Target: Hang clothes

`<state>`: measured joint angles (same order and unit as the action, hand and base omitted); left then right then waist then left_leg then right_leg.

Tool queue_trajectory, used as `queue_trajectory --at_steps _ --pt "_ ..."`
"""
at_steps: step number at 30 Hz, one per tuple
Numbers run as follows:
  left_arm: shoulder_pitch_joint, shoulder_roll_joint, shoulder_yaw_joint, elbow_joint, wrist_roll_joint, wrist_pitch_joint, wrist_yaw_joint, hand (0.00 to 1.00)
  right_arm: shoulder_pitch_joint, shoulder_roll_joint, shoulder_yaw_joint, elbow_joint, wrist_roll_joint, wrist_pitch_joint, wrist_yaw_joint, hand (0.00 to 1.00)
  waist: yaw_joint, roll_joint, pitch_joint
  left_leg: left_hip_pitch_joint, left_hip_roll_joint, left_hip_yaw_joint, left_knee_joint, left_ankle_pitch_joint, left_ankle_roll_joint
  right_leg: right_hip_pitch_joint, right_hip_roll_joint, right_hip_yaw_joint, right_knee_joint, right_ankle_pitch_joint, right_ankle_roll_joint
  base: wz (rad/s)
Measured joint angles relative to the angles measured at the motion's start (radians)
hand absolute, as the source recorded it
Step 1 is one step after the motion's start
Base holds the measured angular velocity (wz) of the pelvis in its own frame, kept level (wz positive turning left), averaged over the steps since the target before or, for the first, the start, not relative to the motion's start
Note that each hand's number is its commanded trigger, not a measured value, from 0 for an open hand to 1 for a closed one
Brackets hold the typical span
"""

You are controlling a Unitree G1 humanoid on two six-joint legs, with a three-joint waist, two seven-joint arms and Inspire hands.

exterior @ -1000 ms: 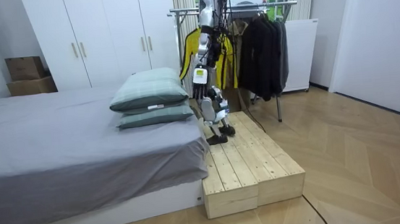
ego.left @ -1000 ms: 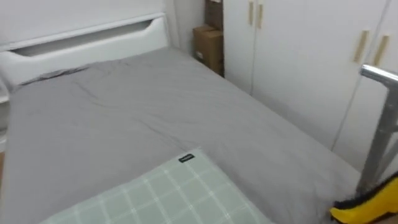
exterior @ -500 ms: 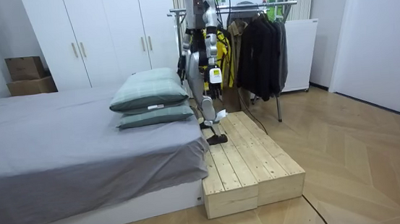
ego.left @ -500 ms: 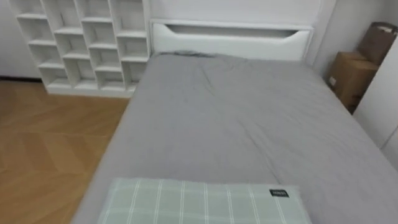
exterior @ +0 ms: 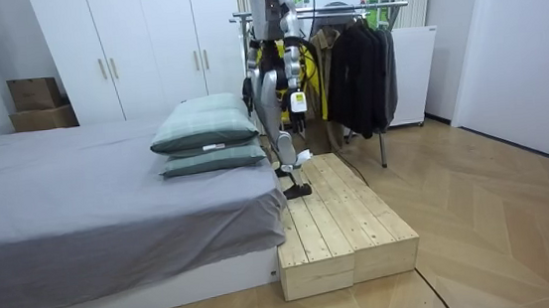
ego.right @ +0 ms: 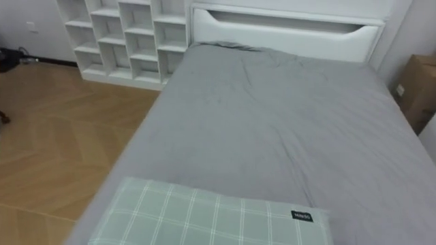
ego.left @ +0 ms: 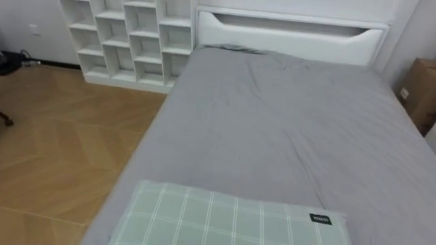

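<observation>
Room view is showing me the robot standing on the wooden platform (exterior: 346,228) at the foot of the bed (ego.left: 286,136), facing the headboard. Its left hand (exterior: 295,107) and right hand (exterior: 247,92) are hanging by its hips, and I cannot tell how the fingers are set. Behind it, the rack (exterior: 386,5) is holding dark garments (exterior: 357,67) and a yellow jacket (exterior: 309,71). Two cardboard boxes (exterior: 35,95) are sitting stacked beside the wardrobe (exterior: 136,46), whose doors are standing closed.

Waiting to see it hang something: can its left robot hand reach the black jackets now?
Probably not: it faces the bed, left robot hand low at its side, and the black jackets hang behind it.
</observation>
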<state>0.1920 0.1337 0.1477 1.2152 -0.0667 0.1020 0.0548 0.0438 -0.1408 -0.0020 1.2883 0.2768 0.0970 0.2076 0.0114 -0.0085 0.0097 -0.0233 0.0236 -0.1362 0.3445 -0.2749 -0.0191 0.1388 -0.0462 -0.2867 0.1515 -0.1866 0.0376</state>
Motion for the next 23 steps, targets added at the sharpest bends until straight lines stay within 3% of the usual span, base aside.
queue_trajectory --at_steps 3,9,14,23 --pt "0.000 0.001 -0.038 -0.016 0.000 0.000 0.000 0.00 0.012 -0.005 0.000 0.000 0.044 -0.002 0.000 0.00 -0.008 0.013 -0.0029 0.003 -0.001 0.002 -0.007 0.001 0.000 0.000 0.000 0.004 0.000 0.000 0.000 -0.04" --pt "-0.002 0.002 -0.050 -0.045 0.015 -0.001 0.002 0.00 0.020 -0.005 0.001 0.001 0.076 -0.034 0.014 0.00 -0.029 0.013 -0.0025 0.016 -0.002 0.006 -0.035 0.006 -0.002 -0.003 -0.002 0.014 -0.002 0.000 0.000 -0.03" --pt "-0.009 0.000 -0.054 -0.049 0.018 -0.056 0.002 0.00 0.028 -0.004 0.002 0.002 0.077 -0.053 0.015 0.00 -0.030 0.012 0.0008 0.016 -0.004 0.017 -0.045 0.008 -0.002 -0.011 -0.002 0.032 -0.003 0.000 0.000 -0.03" --pt "-0.002 0.001 -0.053 -0.051 0.018 -0.072 -0.019 0.00 0.031 -0.004 -0.001 -0.001 0.081 -0.054 0.024 0.00 -0.030 0.015 -0.0015 0.018 -0.003 0.025 -0.052 0.008 -0.001 -0.016 -0.004 0.037 -0.002 0.000 0.000 -0.02"
